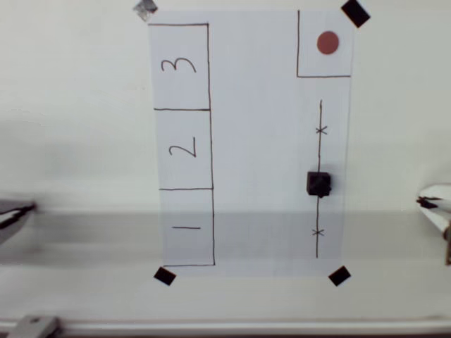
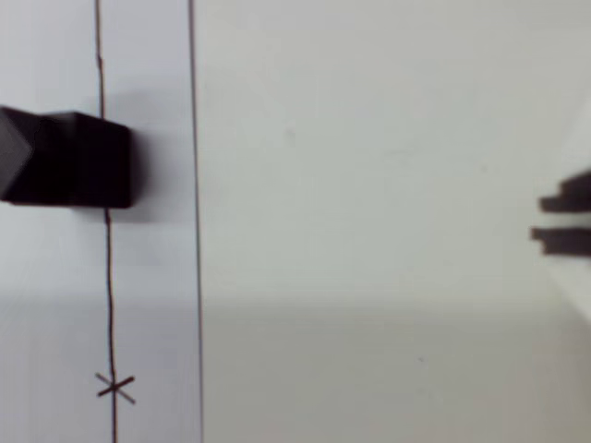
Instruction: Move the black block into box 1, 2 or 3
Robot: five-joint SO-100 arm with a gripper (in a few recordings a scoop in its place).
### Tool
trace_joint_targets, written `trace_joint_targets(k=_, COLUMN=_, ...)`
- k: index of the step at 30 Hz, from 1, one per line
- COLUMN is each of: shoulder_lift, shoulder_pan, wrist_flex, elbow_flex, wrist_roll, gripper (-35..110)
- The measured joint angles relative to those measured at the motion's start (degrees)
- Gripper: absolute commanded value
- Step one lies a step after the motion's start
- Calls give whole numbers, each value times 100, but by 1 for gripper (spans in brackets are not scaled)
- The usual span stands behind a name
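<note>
Black block (image 1: 319, 184) sits on drawn line (image 1: 319, 148) (between two crosses), well apart from box (image 1: 184, 149). End effector state: closed, empty.

A plain off-white desk (image 1: 77, 141) seen from above, unevenly lit. A broad soft grey shadow band (image 1: 106, 236) crosses it from side to side near the bottom. A pale metal edge strip (image 1: 232, 327) runs along the lowest border.
</note>
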Motion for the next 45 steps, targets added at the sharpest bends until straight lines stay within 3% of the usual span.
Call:
trace_joint_targets(k=19, shoulder_lift=0, shoulder_pan=0, wrist_flex=0, elbow_flex=0, wrist_roll=-483, gripper=0)
trace_joint_targets(k=24, shoulder_lift=-369, shoulder_pan=0, wrist_flex=-105, elbow_flex=-35, wrist_roll=-536, gripper=6)
trace_joint_targets(k=33, shoulder_lift=-2549, shoulder_pan=-70, wrist_flex=-246, elbow_flex=-1512, wrist_roll=-193, gripper=8)
trace_joint_targets(k=45, shoulder_lift=-5581, shoulder_pan=-70, wrist_flex=-1318, elbow_flex=-3516, wrist_roll=70, gripper=14)
